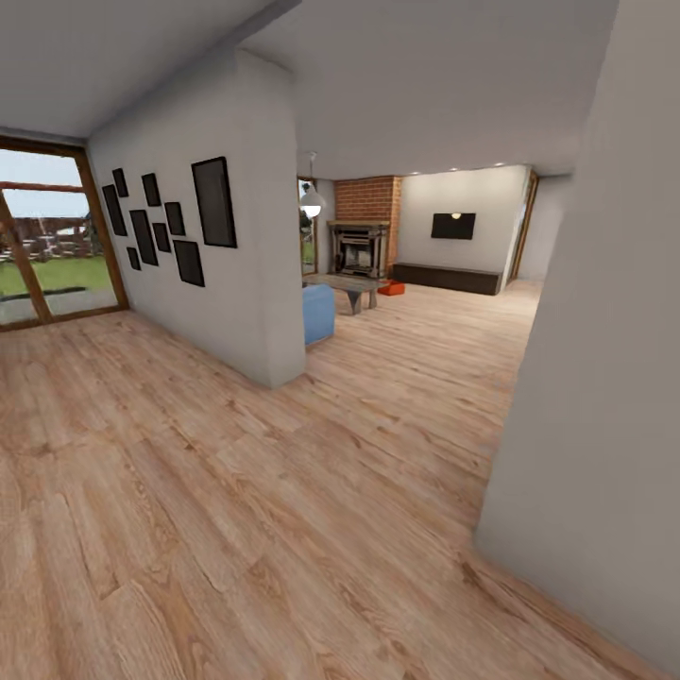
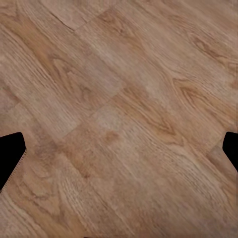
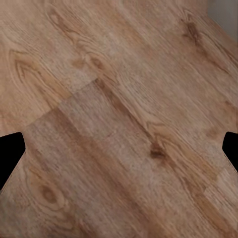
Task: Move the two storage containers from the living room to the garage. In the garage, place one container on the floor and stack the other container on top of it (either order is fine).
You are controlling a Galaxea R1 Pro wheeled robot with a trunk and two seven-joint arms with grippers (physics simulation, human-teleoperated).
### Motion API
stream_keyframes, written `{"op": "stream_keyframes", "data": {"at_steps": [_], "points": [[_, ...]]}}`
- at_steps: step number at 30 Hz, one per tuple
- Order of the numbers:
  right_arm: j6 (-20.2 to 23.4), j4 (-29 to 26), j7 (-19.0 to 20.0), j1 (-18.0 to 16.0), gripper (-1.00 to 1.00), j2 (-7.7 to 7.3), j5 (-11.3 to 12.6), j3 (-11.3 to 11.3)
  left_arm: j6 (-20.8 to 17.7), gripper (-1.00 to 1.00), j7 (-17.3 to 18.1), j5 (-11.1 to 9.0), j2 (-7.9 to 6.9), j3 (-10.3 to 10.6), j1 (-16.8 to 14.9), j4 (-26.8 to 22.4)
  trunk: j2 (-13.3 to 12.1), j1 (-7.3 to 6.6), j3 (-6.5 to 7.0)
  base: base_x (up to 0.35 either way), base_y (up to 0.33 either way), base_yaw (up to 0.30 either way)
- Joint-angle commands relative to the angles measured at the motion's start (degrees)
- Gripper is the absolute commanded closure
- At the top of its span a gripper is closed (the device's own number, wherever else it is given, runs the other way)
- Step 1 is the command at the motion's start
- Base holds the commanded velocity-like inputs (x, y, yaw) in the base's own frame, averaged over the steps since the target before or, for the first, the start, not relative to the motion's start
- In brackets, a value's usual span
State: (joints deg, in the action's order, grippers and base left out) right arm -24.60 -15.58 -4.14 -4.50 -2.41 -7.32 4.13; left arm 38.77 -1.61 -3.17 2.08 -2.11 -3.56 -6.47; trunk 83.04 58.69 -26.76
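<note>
Red-orange against pale planks, a storage container sits far ahead and slightly right of centre, on the floor beside the coffee table before the brick fireplace; whether it is one bin or two I cannot tell. Neither arm is nearer. Left tool and right tool gape wide, carrying nothing

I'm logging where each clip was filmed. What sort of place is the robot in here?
A home interior, likely a hallway opening into a living room: wood-plank floor, a brick fireplace, a blue sofa and framed pictures on the wall. A red-orange container sits by the fireplace.
</note>
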Motion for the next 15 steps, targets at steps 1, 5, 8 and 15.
{"op": "stream_keyframes", "data": {"at_steps": [1, 5, 8, 15], "points": [[-0.08, 0.02, -0.43, -0.04, -1.00, -0.05, -0.24, 0.42, 0.17, -1.00, 0.03, -0.08, 0.03, -0.17, -0.05, 0.05, 0.03, 0.03, -0.06, 0.331, 0.000, 0.234], [-0.10, 0.02, -0.43, -0.04, -1.00, -0.05, -0.24, 0.44, 0.17, -1.00, 0.03, -0.08, 0.03, -0.16, -0.05, 0.05, 0.03, 0.03, -0.06, 0.331, 0.000, 0.234], [-0.10, 0.02, -0.43, -0.04, -1.00, -0.05, -0.24, 0.44, 0.17, -1.00, 0.03, -0.08, 0.03, -0.15, -0.05, 0.06, 0.03, 0.03, -0.06, 0.331, 0.000, 0.234], [-0.10, 0.02, -0.43, -0.05, -1.00, -0.05, -0.24, 0.44, 0.17, -1.00, 0.03, -0.08, 0.03, -0.17, -0.05, 0.08, 0.03, 0.03, -0.06, 0.331, 0.000, 0.228]]}}
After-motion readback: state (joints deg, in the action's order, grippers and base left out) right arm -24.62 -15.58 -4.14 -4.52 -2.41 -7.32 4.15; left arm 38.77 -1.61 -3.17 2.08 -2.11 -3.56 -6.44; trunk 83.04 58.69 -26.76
